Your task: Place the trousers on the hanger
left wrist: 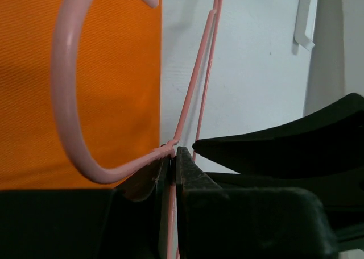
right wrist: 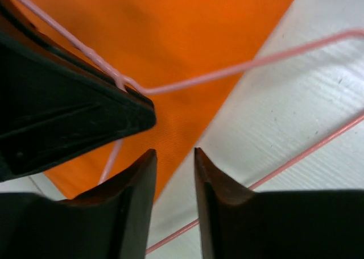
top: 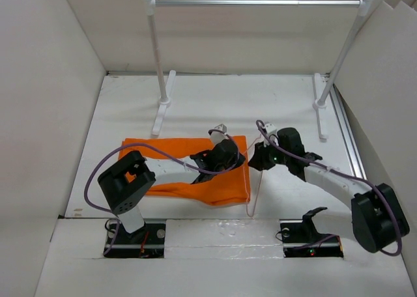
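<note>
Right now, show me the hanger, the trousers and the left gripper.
hanger (left wrist: 60, 88): left wrist view, on its hook's curve.
trousers (top: 225, 187): top external view, near right corner.
left gripper (left wrist: 172, 155): left wrist view, midway between the fingertips.

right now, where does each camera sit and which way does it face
top external: fixed above and behind the bases, looking down on the table, rail and trousers; both arms show.
left wrist: on the left arm, looking along the left gripper, shut on the hanger below its hook.
right wrist: on the right arm, looking down past the open right gripper at cloth edge and wire.
shared: both wrist views show the left gripper pinching the hanger at the trousers' edge.
</note>
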### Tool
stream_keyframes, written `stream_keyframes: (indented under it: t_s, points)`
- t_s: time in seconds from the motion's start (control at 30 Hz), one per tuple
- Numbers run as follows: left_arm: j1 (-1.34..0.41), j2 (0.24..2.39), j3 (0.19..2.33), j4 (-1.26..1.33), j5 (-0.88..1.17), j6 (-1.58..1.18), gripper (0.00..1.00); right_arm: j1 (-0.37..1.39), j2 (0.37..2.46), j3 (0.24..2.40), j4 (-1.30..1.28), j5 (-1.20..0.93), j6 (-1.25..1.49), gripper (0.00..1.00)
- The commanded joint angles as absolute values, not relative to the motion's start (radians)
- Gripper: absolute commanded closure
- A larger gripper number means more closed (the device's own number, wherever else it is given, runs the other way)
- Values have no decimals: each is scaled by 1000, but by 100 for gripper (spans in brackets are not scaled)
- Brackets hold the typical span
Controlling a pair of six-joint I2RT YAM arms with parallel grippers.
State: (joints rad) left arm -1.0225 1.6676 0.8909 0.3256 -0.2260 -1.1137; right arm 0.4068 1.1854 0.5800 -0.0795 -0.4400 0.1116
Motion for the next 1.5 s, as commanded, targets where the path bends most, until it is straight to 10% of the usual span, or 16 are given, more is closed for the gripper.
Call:
stream_keyframes:
  t_s: [0.0, 0.37, 0.5, 0.9, 1.47]
  points:
    - [-1020, 1681, 876, 365, -305, -1144, 100, 414, 1239, 542, 104, -419, 161, 58]
    - [-1029, 1707, 870, 328, -337, -1138, 100, 457, 1439, 485, 293, -437, 225, 43]
    - [-1029, 1713, 882, 284, -367, -1120, 100, 457, 1460, 446, 383, -515, 287, 100]
    - [-994, 1645, 844, 172, -468, -1040, 100, 217, 933, 451, -63, -561, 201, 100]
    - [-928, 1454, 719, 80, -563, -884, 100, -140, 971, 531, -281, -614, -57, 100]
